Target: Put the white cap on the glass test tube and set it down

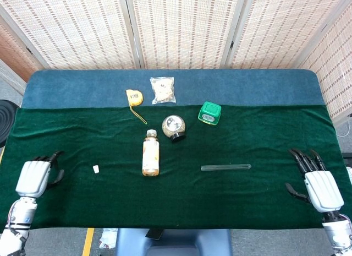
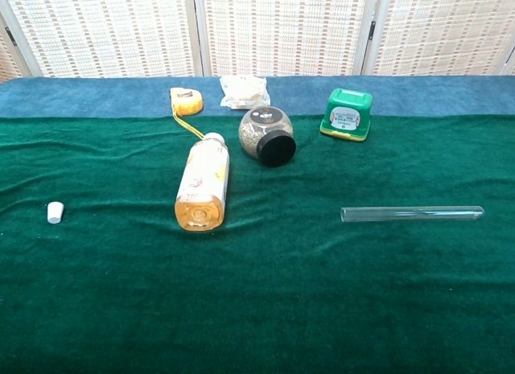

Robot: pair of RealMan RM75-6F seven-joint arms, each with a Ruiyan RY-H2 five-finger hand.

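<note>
The small white cap (image 1: 95, 169) (image 2: 55, 212) stands alone on the green cloth at the left. The glass test tube (image 1: 225, 167) (image 2: 412, 214) lies on its side on the cloth, right of centre, pointing left to right. My left hand (image 1: 36, 178) hovers at the table's left front edge, left of the cap, holding nothing with its fingers tipped forward. My right hand (image 1: 315, 182) is at the right front edge, well right of the tube, fingers spread and empty. Neither hand appears in the chest view.
A yellow juice bottle (image 1: 150, 153) lies on its side mid-table. Behind it are a round jar with a black lid (image 1: 174, 127), a green box (image 1: 209, 113), a yellow tape measure (image 1: 133, 97) and a clear bag (image 1: 163, 90). A blue cloth strip (image 1: 264, 85) runs along the back.
</note>
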